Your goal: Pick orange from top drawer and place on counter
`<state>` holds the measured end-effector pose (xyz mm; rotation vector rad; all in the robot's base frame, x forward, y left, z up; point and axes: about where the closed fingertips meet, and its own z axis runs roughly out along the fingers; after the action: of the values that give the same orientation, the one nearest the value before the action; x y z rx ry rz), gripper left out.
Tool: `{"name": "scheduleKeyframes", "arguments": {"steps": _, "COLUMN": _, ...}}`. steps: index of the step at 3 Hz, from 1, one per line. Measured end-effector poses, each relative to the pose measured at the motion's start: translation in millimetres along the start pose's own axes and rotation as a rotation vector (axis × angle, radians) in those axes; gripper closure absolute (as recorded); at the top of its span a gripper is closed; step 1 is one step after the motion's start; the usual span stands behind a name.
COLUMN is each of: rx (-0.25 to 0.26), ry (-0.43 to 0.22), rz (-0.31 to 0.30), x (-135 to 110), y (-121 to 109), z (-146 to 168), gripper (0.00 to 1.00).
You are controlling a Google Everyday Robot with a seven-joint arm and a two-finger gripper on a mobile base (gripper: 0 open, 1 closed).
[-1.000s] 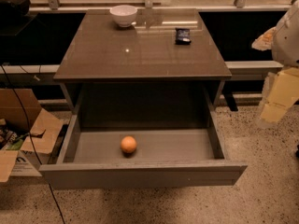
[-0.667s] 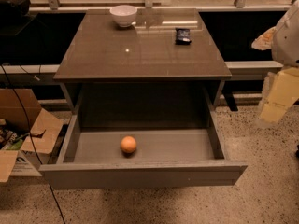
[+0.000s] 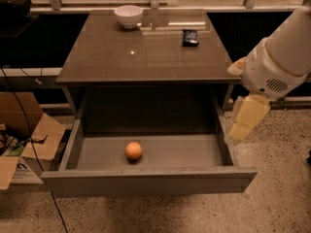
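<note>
The orange (image 3: 133,150) lies on the floor of the open top drawer (image 3: 146,181), a little left of centre and near the front panel. The drawer is pulled fully out below the glossy brown-grey counter (image 3: 146,57). My gripper (image 3: 245,120) hangs from the white arm (image 3: 277,64) at the right, beside and just outside the drawer's right wall, level with the counter's front right corner. It is well to the right of the orange and holds nothing that I can see.
A white bowl (image 3: 128,15) stands at the counter's back left. A small dark packet (image 3: 190,37) lies at the back right. An open cardboard box (image 3: 26,137) and a black cable (image 3: 19,115) are on the floor at the left. Speckled floor surrounds the cabinet.
My arm and gripper have moved left and down from the right edge toward the drawer's right side. The orange and the drawer have not moved.
</note>
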<state>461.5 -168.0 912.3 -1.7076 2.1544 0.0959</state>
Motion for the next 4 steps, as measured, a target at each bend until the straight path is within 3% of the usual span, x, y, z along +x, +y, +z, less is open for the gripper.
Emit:
{"name": "scheduleKeyframes", "arguments": {"steps": 2, "rx": -0.069, "ry": -0.117, "rz": -0.017, "x": -23, "y": -8, "z": 75, "gripper": 0.00}}
{"name": "scheduleKeyframes", "arguments": {"steps": 3, "rx": -0.138, "ry": -0.170, "rz": -0.021, "x": -26, "y": -11, "z": 114, "gripper": 0.00}}
{"name": "scheduleKeyframes", "arguments": {"steps": 4, "rx": -0.152, "ry": -0.174, "rz": -0.018, "x": -25, "y": -11, "z": 122, "gripper": 0.00}}
